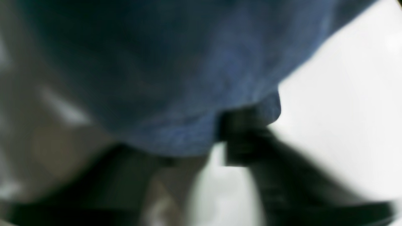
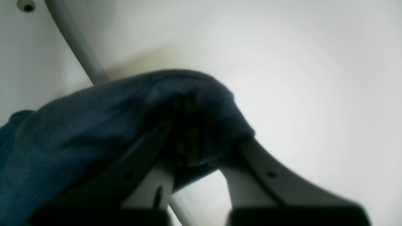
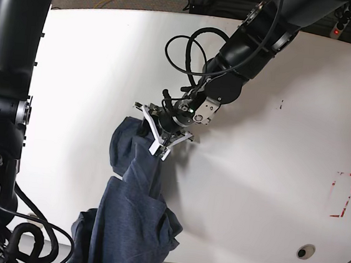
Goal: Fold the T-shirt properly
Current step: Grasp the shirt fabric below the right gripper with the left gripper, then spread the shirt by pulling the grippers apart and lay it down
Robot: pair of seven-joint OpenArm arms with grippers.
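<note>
The dark navy T-shirt [image 3: 132, 215] lies bunched in a long ridge from the table's middle down to the front edge. My left gripper [image 3: 157, 137], with white fingers, sits at the shirt's upper end. In the blurred left wrist view its fingers [image 1: 251, 141] close into the blue fabric [image 1: 176, 78], so my left gripper [image 1: 194, 141] is still closing on the T-shirt. In the right wrist view my right gripper [image 2: 194, 147] is shut on a fold of the navy fabric [image 2: 78, 125] above the white table. The right gripper itself is hidden in the base view.
The white table [image 3: 271, 179] carries a red rectangle mark [image 3: 343, 194] at the right and a small round grey fitting [image 3: 304, 251] near the front edge. The right arm's black column [image 3: 10, 57] stands at the left. The table's grey edge [image 2: 78, 44] crosses the right wrist view.
</note>
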